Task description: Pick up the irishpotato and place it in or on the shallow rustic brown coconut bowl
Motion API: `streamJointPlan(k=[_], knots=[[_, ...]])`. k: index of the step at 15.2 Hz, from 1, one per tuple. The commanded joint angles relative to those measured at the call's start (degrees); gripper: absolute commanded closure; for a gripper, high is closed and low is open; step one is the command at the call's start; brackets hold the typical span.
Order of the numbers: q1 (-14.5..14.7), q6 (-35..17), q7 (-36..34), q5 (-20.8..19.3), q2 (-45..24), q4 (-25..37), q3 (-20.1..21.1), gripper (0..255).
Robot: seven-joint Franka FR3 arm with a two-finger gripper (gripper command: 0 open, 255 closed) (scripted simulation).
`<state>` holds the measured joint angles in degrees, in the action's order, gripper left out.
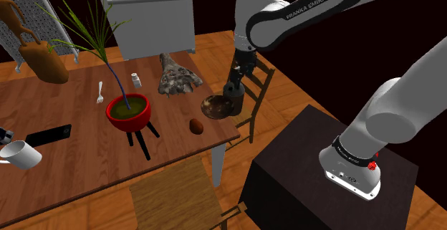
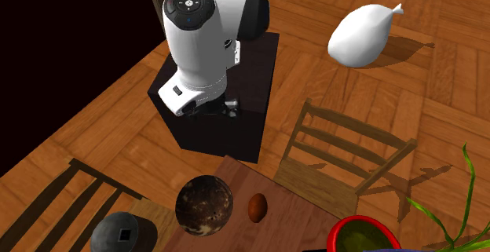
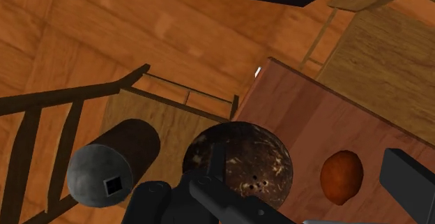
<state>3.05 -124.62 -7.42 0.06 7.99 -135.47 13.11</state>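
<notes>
end effector [image 3: 296, 172] hangs above the bowl [image 3: 240, 158], fingers apart
the potato [image 3: 341, 177] lies on the table [image 3: 334, 104] just beside the bowl, near the table's edge, not held.

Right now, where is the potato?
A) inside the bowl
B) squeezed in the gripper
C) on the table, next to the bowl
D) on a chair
C: the potato lies on the table beside the bowl, with a gap between them.
</notes>
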Motion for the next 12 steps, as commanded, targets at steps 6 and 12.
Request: streamJointPlan(k=[6, 12], knots=[[1.32, -7.95, -4.39, -1.84, -15.51, 6.39, 1.55, 0], [3.47, -12.1, -7.52, -3.9, -28.96, 14.77, 1.46, 0]])
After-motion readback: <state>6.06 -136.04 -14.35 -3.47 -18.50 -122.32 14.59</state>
